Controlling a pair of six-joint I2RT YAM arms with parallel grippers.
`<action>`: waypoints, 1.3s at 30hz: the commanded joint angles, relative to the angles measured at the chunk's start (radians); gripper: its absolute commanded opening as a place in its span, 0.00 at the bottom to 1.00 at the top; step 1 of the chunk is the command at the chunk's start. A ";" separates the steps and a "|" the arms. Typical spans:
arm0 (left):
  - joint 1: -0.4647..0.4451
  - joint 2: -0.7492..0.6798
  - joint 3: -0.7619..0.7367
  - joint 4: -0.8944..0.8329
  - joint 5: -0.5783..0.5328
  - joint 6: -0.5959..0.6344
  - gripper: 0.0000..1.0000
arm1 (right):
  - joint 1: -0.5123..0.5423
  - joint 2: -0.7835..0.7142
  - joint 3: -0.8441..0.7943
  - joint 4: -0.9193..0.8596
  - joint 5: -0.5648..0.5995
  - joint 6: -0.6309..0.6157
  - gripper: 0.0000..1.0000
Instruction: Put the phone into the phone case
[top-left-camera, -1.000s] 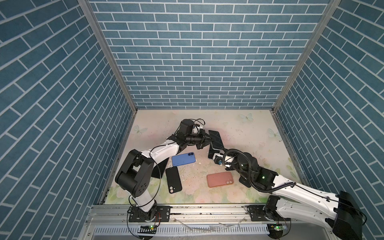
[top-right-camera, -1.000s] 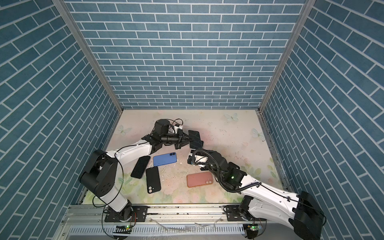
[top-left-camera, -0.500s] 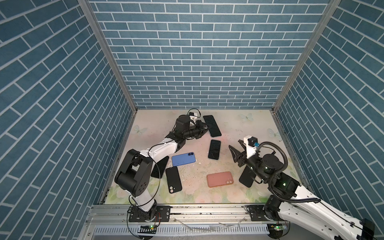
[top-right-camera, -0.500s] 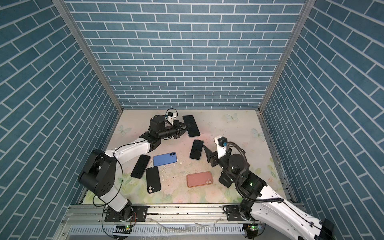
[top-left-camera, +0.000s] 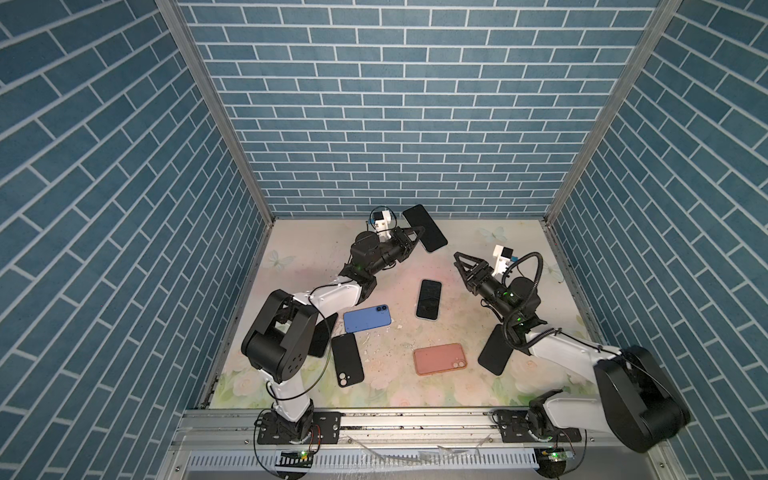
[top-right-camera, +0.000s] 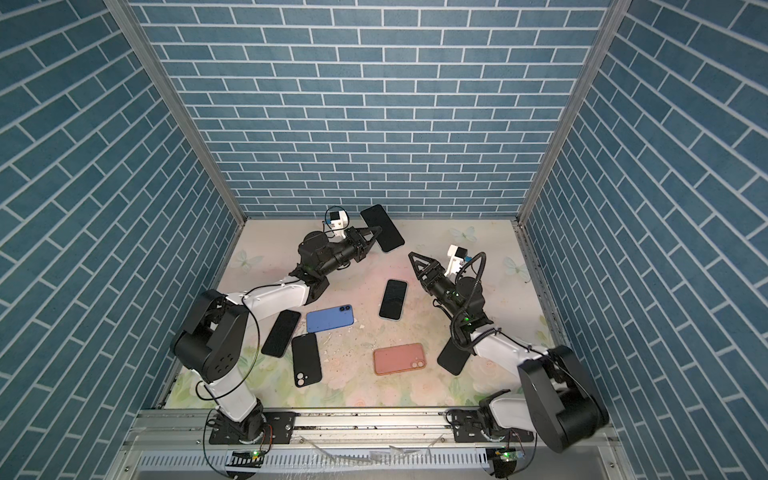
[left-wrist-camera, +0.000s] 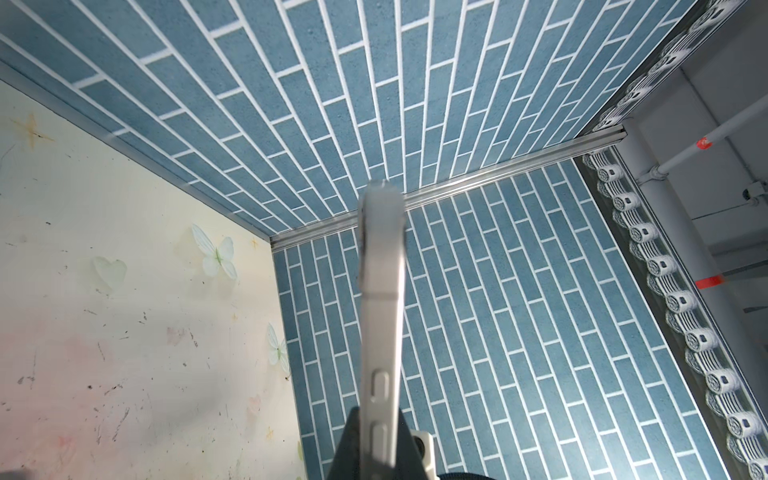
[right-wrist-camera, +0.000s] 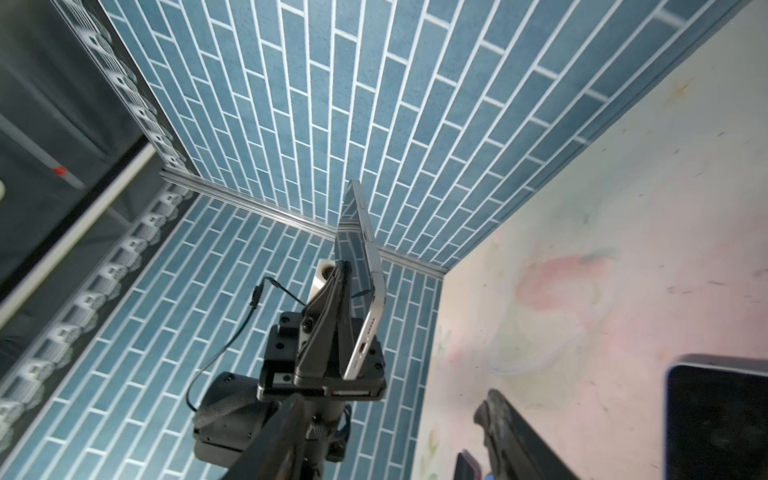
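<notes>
Blue-brick walls (top-left-camera: 395, 104), floral tabletop (top-left-camera: 316, 249). Your left gripper (top-left-camera: 419, 232) clamps the phone (top-left-camera: 431, 235) aloft; your right gripper (top-left-camera: 460, 262) gapes empty. Blue case (top-left-camera: 367, 318) lies flat below, nearer your left arm (top-left-camera: 328, 297).

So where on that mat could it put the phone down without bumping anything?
Bare mat lies in the far right corner, between the back wall and the right tool, and along the front edge below the pink case. The near left is crowded: blue case, black case.
</notes>
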 joint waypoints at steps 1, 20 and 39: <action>-0.010 0.020 0.047 0.156 -0.014 -0.029 0.00 | -0.002 0.065 0.080 0.281 -0.080 0.159 0.66; -0.017 0.027 0.014 0.263 -0.052 -0.053 0.00 | -0.007 0.131 0.152 0.275 -0.068 0.128 0.64; -0.071 0.041 0.059 0.248 -0.050 -0.057 0.00 | -0.011 0.173 0.196 0.280 -0.119 0.099 0.59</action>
